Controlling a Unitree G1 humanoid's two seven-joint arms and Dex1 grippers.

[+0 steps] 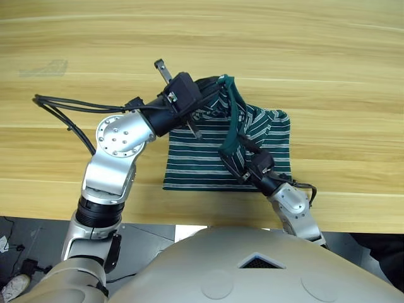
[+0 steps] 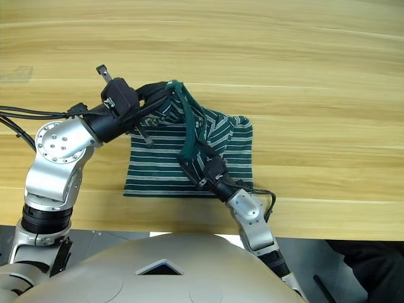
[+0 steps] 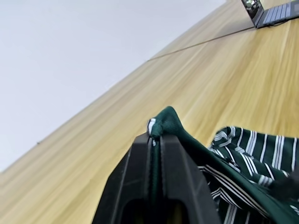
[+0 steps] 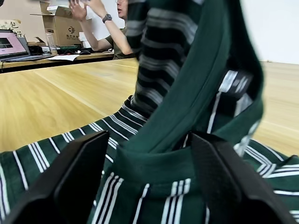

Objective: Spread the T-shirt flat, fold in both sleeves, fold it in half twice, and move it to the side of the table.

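- The striped T-shirt [image 1: 201, 159] lies folded by the near edge of the wooden table [image 1: 265, 44].
- The left gripper [image 3: 156, 136] pinches its raised dark collar near the middle of the far side.
- The right gripper [image 4: 150, 140] has fingers spread, with fabric between them.

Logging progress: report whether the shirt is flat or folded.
Folded, not flat: shirt lies as a compact rectangle, one edge lifted in the shut left pincer.

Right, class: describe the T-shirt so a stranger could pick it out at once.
On the wooden table, near the robot's edge, lies the T-shirt. It is dark green with thin white stripes, one edge lifted in the left gripper.
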